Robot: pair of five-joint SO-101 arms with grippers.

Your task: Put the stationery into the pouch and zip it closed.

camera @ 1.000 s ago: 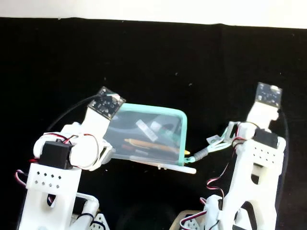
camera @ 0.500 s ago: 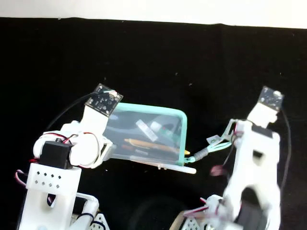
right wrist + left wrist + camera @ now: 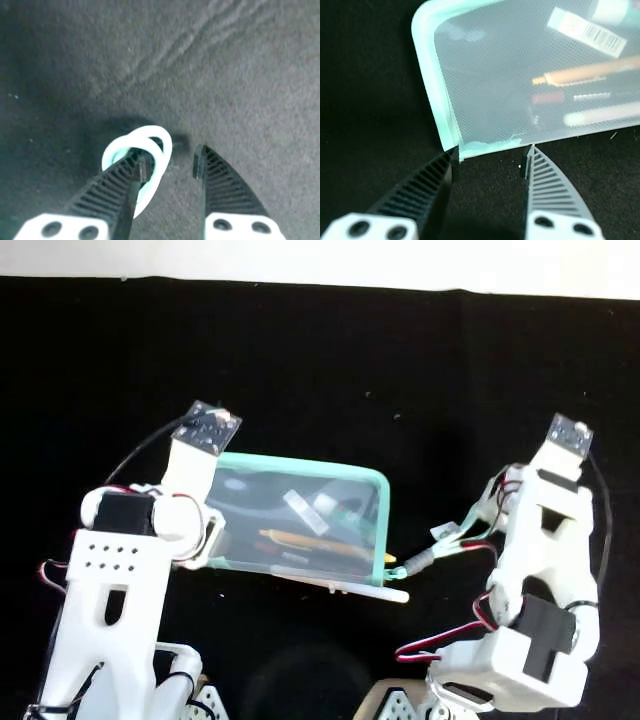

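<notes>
The left arm (image 3: 110,580) and right arm (image 3: 545,540) both lean forward; the left gripper (image 3: 490,162) and right gripper (image 3: 172,161) each have fingers parted.

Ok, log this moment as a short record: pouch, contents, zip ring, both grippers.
Pouch: teal-edged clear pouch, flat on the black table
Contents: orange pen and other stationery, seen through the wall
Zip ring: pull ring at one fingertip of the right gripper
Left arm: left gripper open, jaws either side of the pouch's corner
Right arm: gripper open
Zip: shut or open, cannot tell
</notes>
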